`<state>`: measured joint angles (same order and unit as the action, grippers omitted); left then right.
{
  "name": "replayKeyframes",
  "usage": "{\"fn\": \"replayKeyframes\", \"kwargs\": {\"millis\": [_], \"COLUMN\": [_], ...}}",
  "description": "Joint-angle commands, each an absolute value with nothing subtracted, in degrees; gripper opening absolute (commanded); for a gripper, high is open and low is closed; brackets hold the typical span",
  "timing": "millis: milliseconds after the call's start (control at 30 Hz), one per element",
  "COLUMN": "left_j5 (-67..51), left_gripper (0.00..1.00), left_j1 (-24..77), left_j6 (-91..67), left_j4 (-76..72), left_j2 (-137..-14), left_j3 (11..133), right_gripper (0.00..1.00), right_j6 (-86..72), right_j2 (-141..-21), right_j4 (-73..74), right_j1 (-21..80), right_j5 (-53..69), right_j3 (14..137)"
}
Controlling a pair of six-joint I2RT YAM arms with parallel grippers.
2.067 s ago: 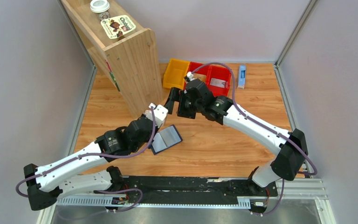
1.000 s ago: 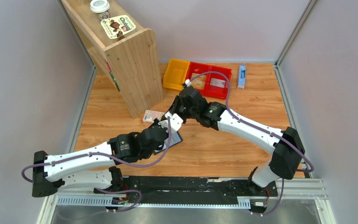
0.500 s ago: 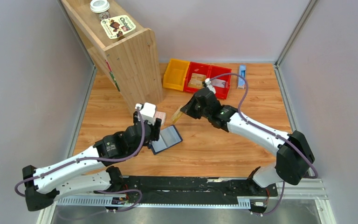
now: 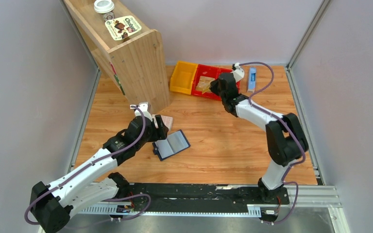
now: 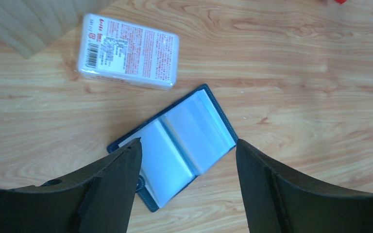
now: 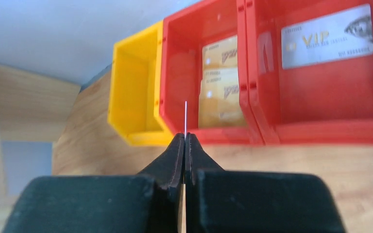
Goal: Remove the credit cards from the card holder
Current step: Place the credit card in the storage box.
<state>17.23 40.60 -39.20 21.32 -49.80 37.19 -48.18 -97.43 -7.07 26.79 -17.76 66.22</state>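
Thin pale-edged credit card point(image 6: 185, 111), pinched edge-on by right gripper point(image 6: 185, 137), is best released squarely over the red plastic bin point(image 6: 184, 73) just ahead, tbh.

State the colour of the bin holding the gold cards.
The bin is red, clearest in the right wrist view.

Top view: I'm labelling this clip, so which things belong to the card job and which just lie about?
Job: card holder, open; tan cards and grey card in red bins; thin card in the right hand.
Lying about: pink-and-white packet, yellow bin, blue-and-white box, wooden shelf.
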Motion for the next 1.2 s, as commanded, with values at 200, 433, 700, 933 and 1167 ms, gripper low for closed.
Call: {"fn": "replayKeyframes", "kwargs": {"millis": [200, 433, 700, 933, 1167], "left_j5": [14.68, 13.98, 13.53, 12.75, 10.37], "left_gripper": [0.81, 0.81, 0.81, 0.81, 0.80], "left_j1": [38.67, 37.97, 37.88, 37.88, 37.88], "left_j6": [-49.66, -49.39, -50.71, -51.50, -51.24], "left_j4": [17.05, 21.00, 21.44, 17.41, 12.75], "left_j2": [-48.17, -45.44, -43.95, -44.82, -51.23], "left_j3": [32.70, 31.99, 30.67, 29.44, 29.88], "right_gripper": [0.00, 0.00, 0.30, 0.55, 0.73], "right_j6": [-41.48, -39.82, -35.07, -27.70, -24.17], "right_j2": [-118.99, -125.94, -123.32, -113.58, -100.56], "right_j4": [-20.65, -18.46, -12.84, -10.20, 5.79], "right_j1": [26.28, 26.80, 27.51, 28.30, 31.37], "right_j5": [-25.23, -25.75, -29.79, -31.20, -26.74], "right_j3": [83.75, 90.26, 89.13, 84.12, 78.06]}}
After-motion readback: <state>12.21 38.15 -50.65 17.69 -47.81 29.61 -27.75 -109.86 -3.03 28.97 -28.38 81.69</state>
